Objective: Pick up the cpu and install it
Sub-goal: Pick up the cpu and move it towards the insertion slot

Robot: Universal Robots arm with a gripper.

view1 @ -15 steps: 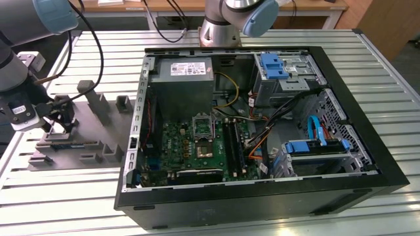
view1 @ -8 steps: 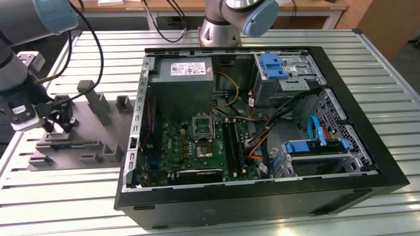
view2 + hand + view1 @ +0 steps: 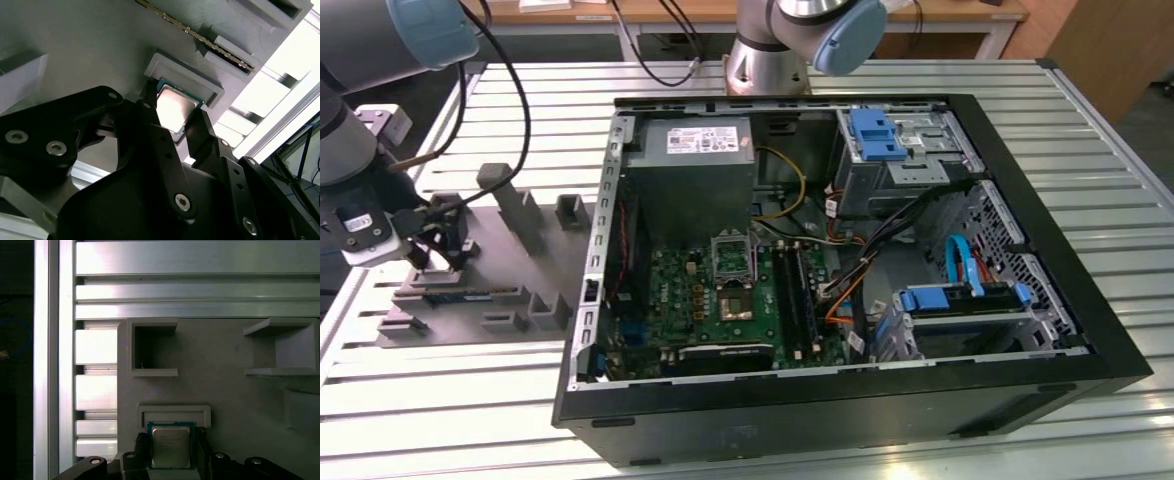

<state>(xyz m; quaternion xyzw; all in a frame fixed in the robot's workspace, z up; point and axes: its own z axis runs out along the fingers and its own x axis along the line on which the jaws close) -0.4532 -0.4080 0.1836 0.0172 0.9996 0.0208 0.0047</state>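
Your black two-fingered claw (image 3: pixel 171 447) is pinched in on the cpu (image 3: pixel 176 106), the little flat square chip with a silvery metal top and a thin green rim. There's one finger (image 3: pixel 159 135) against each of two opposite edges and nothing else in the grip.

The chip lies flat right between the fingertips. Its far edge is tucked up against the low pale-grey raised frame (image 3: pixel 173 411) just ahead of the claw. I can't tell whether it's clear of that seat yet or resting in it.

For this pick, I'd say the thing to watch is squareness. Both wrist views show the fingers roughly centred on the chip's sides, and you want that. An off-centre grip would probably let it twist. Keep the squeeze light and on the edges only, and come out of the frame straight so the rim doesn't snag the lip.

Around the frame is the grey moulded parts tray (image 3: pixel 225 390), with a long thin memory stick (image 3: pixel 200 35) in a slot a bit further out. The tray sits on the slatted aluminium bench (image 3: pixel 454 420).

Well away from the claw is the open black PC case (image 3: pixel 1067 330). The metal-framed socket (image 3: pixel 735 300) on its green board has its dark centre showing.
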